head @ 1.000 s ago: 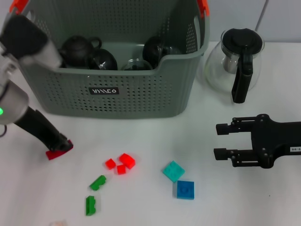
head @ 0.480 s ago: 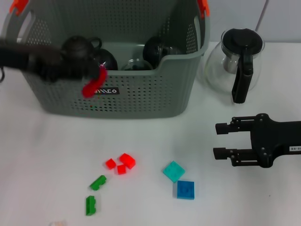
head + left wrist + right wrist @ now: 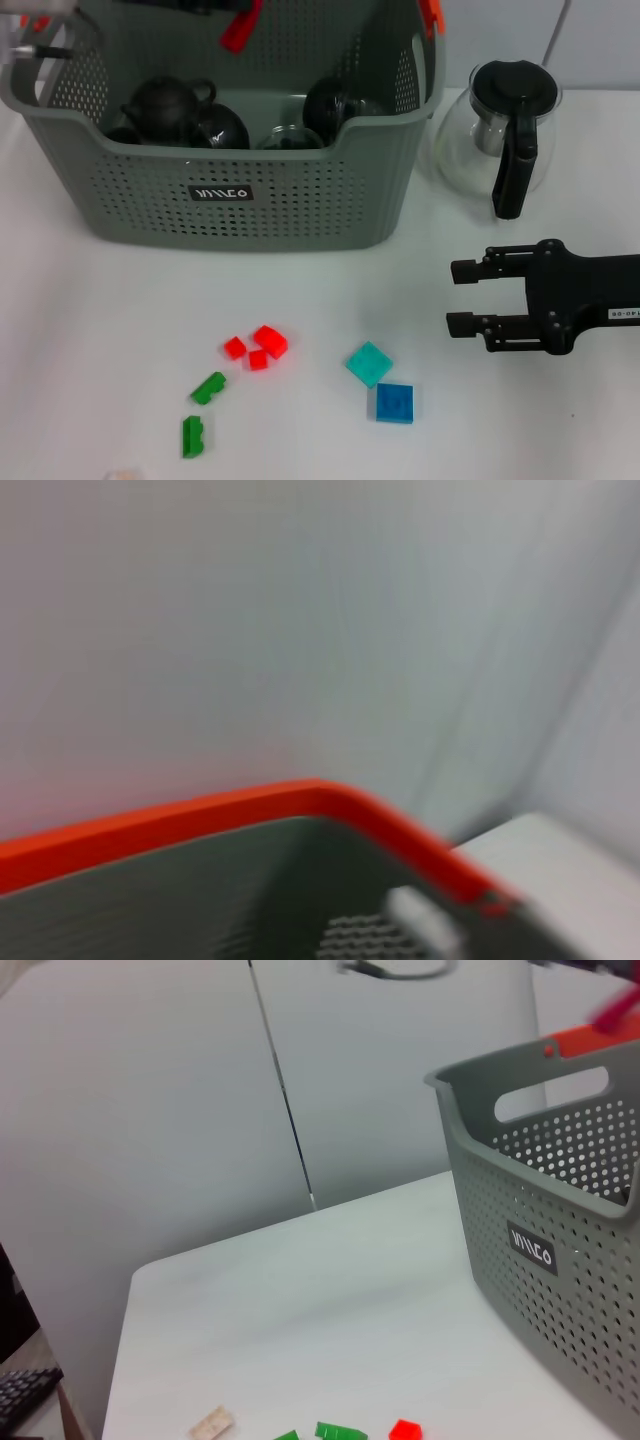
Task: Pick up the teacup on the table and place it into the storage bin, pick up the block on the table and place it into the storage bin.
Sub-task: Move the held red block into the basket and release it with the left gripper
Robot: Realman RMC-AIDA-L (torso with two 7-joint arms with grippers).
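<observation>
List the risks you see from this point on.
1. The left gripper holds a red block near the storage bin's back rim; released there, it might fall behind the bin.
2. Dark teapots crowd the bin floor, so the dropped block could strike them.
3. The right gripper waits open beside the glass pot; a careless swing could knock it.

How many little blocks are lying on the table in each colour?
red blocks: 3
green blocks: 2
teal block: 1
blue block: 1
beige block: 1
Total: 8
</observation>
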